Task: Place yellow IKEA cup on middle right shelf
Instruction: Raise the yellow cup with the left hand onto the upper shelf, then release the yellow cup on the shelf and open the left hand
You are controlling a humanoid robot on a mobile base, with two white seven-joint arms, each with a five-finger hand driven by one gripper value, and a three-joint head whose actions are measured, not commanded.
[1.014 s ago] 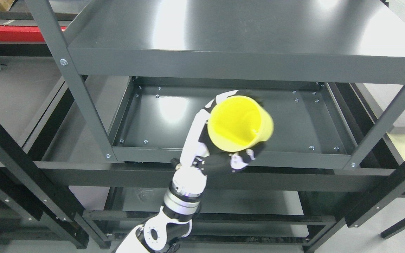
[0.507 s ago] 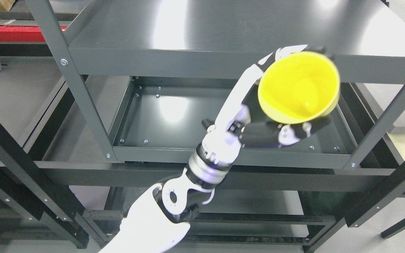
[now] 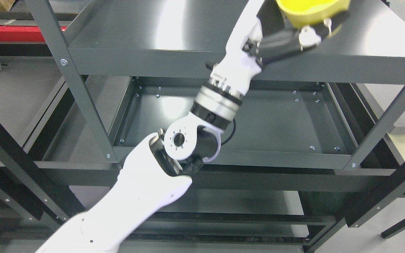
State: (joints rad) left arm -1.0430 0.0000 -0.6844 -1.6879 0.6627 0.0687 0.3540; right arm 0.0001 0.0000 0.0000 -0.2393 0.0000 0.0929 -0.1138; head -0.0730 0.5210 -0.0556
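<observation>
The yellow cup (image 3: 310, 12) is at the picture's top edge, right of the middle, and its upper part is cut off. My left hand (image 3: 295, 30) is shut on it from below, with a black and white finger (image 3: 308, 35) curled under its base. Hand and cup hang over the right part of the top shelf board (image 3: 174, 31) of the dark grey rack. The white left arm (image 3: 174, 147) reaches up from the lower left, crossing in front of the shelf tray (image 3: 287, 126) one level down. My right hand does not show.
Grey rack posts stand at the left (image 3: 62, 63) and right (image 3: 389, 116) of the front. The tray's front rim (image 3: 258, 158) runs below the arm's elbow. Black frame bars (image 3: 19, 168) and lower shelves sit beneath. A red strip (image 3: 9, 33) lies far left.
My left arm has swung up and right with the cup, from in front of the lower tray to above the top shelf board, so the cup now runs off the picture's top edge.
</observation>
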